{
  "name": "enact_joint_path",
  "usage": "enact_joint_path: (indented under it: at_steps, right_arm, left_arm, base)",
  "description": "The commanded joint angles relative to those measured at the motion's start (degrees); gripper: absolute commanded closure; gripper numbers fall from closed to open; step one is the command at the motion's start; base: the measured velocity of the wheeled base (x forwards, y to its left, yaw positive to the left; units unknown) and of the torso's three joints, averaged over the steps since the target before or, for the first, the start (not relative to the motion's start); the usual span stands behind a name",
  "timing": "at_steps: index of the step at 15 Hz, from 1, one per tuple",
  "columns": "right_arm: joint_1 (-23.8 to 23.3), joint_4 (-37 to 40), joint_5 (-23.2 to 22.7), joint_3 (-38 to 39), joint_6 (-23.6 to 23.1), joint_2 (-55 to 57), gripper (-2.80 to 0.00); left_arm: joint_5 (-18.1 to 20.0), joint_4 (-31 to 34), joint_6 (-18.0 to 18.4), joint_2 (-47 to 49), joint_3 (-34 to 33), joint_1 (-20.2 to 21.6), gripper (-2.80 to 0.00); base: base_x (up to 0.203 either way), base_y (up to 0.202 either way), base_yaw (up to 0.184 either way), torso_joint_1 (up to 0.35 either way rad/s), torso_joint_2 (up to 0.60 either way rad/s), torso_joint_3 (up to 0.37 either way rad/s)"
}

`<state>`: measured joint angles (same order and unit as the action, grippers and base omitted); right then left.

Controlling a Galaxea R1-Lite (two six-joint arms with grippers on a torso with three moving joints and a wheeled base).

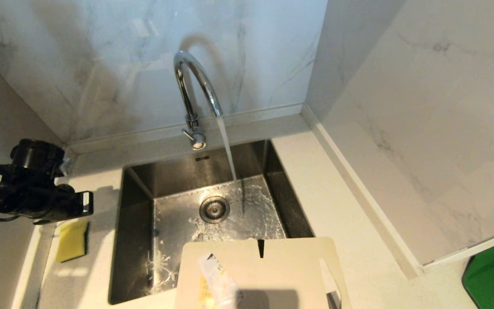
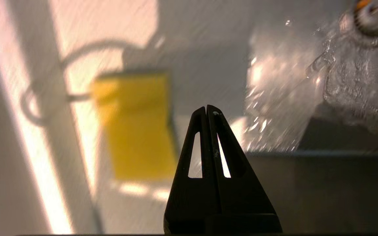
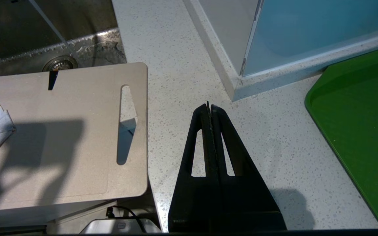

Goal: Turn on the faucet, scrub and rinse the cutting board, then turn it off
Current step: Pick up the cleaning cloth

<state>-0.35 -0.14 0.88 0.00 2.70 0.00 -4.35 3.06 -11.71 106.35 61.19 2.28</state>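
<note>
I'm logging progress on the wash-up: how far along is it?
Done: the faucet is running into the sink. In hand: the left gripper, jaws shut, hangs above the sponge. Left: the cutting board lies dry across the sink's front edge, unscrubbed; then tap off.

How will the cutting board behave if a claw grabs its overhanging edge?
The cutting board looks thin and flat, so probably stiff and light. It overhangs the sink, so a push may tip it in. Splashed water could make it slippery.
</note>
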Motion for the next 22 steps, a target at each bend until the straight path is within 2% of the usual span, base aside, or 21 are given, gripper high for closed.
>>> enact_joint_path:
  at_steps: [1, 3, 5, 6, 7, 9, 12, 15, 18, 20, 22]
  right_arm:
    - [0.0, 0.0, 0.0, 0.1, 0.0, 0.0, 0.0]
    - [0.0, 0.0, 0.0, 0.1, 0.0, -0.1, 0.0]
    - [0.0, 0.0, 0.0, 0.1, 0.0, 0.0, 0.0]
    - [0.0, 0.0, 0.0, 0.1, 0.0, -0.1, 0.0]
    - [0.0, 0.0, 0.0, 0.1, 0.0, -0.1, 0.0]
    - [0.0, 0.0, 0.0, 0.1, 0.0, -0.1, 0.0]
    - [0.0, 0.0, 0.0, 0.1, 0.0, -0.1, 0.0]
    - [0.0, 0.0, 0.0, 0.1, 0.0, -0.1, 0.0]
    - [0.0, 0.0, 0.0, 0.1, 0.0, 0.0, 0.0]
    - [0.0, 0.0, 0.0, 0.1, 0.0, -0.1, 0.0]
    - [0.0, 0.0, 0.0, 0.1, 0.0, 0.0, 0.0]
  left_arm:
    - [0.4, 2.4, 0.3, -4.2, -2.4, 1.4, 0.0]
    - [0.6, 9.9, 4.0, -8.7, 1.4, 2.0, 0.0]
    - [0.7, 20.1, 5.8, -9.8, 7.4, 2.3, 0.0]
    - [0.8, 22.7, 6.3, -9.2, 8.1, 2.4, 0.0]
    - [0.8, 22.5, 6.4, -8.4, 6.6, 2.7, -2.8]
    - [0.8, 18.2, 6.4, -6.3, 2.9, 5.4, -2.8]
    - [0.8, 17.2, 6.7, -5.2, 2.1, 8.4, -2.8]
    - [0.9, 17.4, 6.3, -4.5, -0.4, 8.5, -2.8]
    - [1.2, 17.0, 4.1, -3.5, -0.7, 8.5, -2.8]
    - [3.5, 15.8, 1.6, -2.3, -3.0, 8.5, -2.8]
    - [4.7, 14.8, 0.8, -1.7, -2.8, 8.5, -2.8]
  base:
    - [0.0, 0.0, 0.0, 0.0, 0.0, 0.0]
    - [0.0, 0.0, 0.0, 0.0, 0.0, 0.0]
    - [0.0, 0.0, 0.0, 0.0, 0.0, 0.0]
    - [0.0, 0.0, 0.0, 0.0, 0.0, 0.0]
    - [0.0, 0.0, 0.0, 0.0, 0.0, 0.0]
    - [0.0, 0.0, 0.0, 0.0, 0.0, 0.0]
    - [0.0, 0.0, 0.0, 0.0, 0.0, 0.0]
    - [0.0, 0.0, 0.0, 0.0, 0.0, 0.0]
    - [0.0, 0.0, 0.0, 0.0, 0.0, 0.0]
    - [0.0, 0.0, 0.0, 0.0, 0.0, 0.0]
    - [0.0, 0.0, 0.0, 0.0, 0.0, 0.0]
